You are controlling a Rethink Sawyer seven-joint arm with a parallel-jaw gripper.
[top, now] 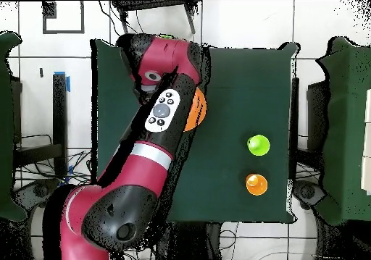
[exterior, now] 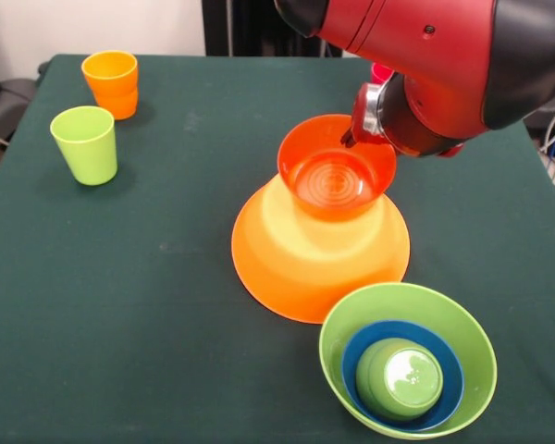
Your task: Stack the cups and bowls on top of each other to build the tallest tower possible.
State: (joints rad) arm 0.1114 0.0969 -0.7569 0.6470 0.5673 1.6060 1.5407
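The very large orange bowl (exterior: 301, 264) lies upside down mid-table, and its edge shows in the overhead view (top: 198, 111). The small red-orange bowl (exterior: 338, 180) stands upright on top of it. My gripper (exterior: 351, 139) is at that bowl's far rim, mostly hidden by the wrist. The large light green bowl (exterior: 347, 319) stands at the near right, with the small blue bowl (exterior: 449, 379) in it and a green cup (exterior: 400, 377) upside down inside that. An orange cup (exterior: 111, 83) (top: 256, 184) and a lime green cup (exterior: 85, 143) (top: 258, 145) stand apart at the far left. The purple bowl is out of view.
The red arm (exterior: 425, 55) (top: 156, 137) reaches over the table's right side and hides what is behind it. A bit of red-pink (exterior: 381, 71) shows behind the wrist. The green cloth table's (exterior: 120, 305) edges lie near the cups and the light green bowl.
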